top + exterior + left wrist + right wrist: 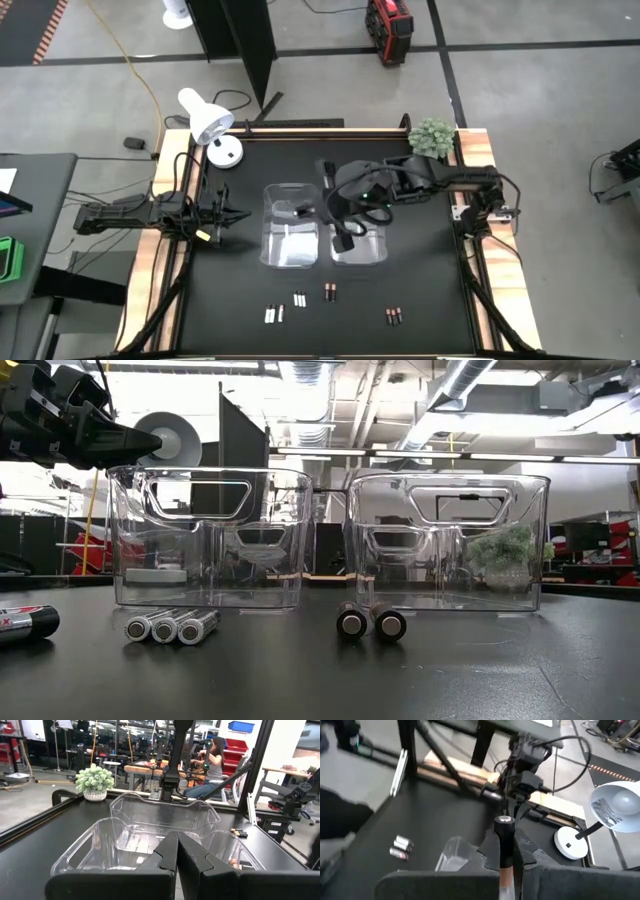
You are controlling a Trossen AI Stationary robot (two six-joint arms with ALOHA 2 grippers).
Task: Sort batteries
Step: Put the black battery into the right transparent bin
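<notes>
Two clear bins (290,240) (360,248) stand side by side mid-table. My right gripper (342,236) hangs above them, shut on a dark battery with a copper-orange end (504,840). Loose batteries lie on their sides near the front edge: white ones (272,315) (298,299) and dark copper-ended ones (330,291) (393,316). In the low view three silver ones (170,627) and two dark ones (370,624) lie in front of the bins. My left gripper (240,213) is shut and empty, left of the bins above the table. My right gripper pinches the battery's body (503,851) between its two fingers. The battery lies along the fingers and its silver end (504,820) sticks out past the fingertips. The fingers slant down toward the table's left side. The battery is lifted clear of table and bins.
A white desk lamp (210,125) stands at the far left corner and a small potted plant (432,135) at the far right. A silver-white battery (25,622) with a black end lies at the low view's left. A person (215,757) sits in the room beyond the table.
</notes>
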